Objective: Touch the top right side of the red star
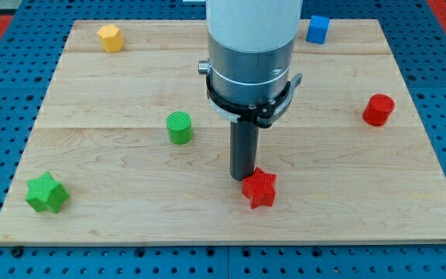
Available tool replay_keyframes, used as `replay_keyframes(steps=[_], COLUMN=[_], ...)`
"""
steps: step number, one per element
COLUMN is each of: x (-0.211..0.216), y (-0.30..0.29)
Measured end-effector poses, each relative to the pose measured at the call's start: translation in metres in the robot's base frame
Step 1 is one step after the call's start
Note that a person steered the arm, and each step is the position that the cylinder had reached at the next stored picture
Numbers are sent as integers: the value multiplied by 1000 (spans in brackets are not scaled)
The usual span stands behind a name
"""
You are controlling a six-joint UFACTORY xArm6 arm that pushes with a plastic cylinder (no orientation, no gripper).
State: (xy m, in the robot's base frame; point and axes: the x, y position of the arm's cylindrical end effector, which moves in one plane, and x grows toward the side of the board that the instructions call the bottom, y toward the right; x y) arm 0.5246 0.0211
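Touching the red star (pixel 260 188) at its far-left edge, my tip (pixel 244 177) must next shift right.

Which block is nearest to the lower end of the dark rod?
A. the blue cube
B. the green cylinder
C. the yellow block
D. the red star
D. My tip stands right at the upper left edge of the red star, seemingly touching it, while the green cylinder, the blue cube and the yellow block all lie well away from it.
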Motion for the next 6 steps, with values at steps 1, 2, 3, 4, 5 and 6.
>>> replay_keyframes(steps=[1, 2, 3, 4, 5, 6], x=[-4, -5, -11, -12, -22, -22], y=[-4, -3, -3, -5, -2, 49])
